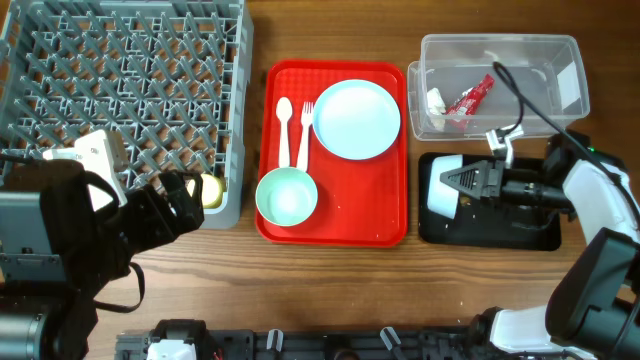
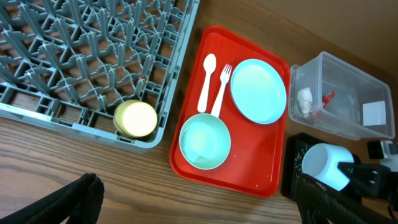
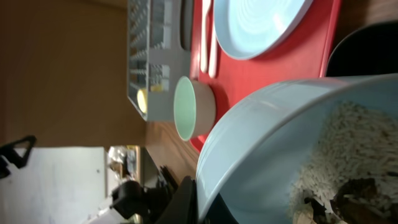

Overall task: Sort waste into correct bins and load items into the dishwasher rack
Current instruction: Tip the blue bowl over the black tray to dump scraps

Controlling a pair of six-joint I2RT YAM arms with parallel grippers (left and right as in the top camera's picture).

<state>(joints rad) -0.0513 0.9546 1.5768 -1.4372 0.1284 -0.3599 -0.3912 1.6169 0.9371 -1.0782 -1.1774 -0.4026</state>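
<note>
My right gripper [image 1: 468, 182] is shut on the rim of the pale blue bowl [image 1: 443, 186] and holds it tipped on its side over the black tray [image 1: 500, 232]. In the right wrist view the bowl [image 3: 280, 149] holds brownish-white food scraps [image 3: 348, 162]. The clear tub [image 1: 560, 60] holds the red wrapper [image 1: 470, 98] and white napkin [image 1: 437, 100]. The plate [image 1: 356, 119], green bowl [image 1: 286, 195], spoon [image 1: 283, 125] and fork [image 1: 304, 135] lie on the red tray [image 1: 335, 230]. The yellow cup [image 1: 212, 190] sits in the grey rack's [image 1: 130, 80] near right corner. My left gripper [image 1: 180, 205] is open and empty high above the table.
The left wrist view shows bare wooden table [image 2: 124, 180] between my open fingers [image 2: 205, 205], in front of the rack [image 2: 93, 56] and the red tray [image 2: 249, 180]. The black tray lies directly in front of the clear tub.
</note>
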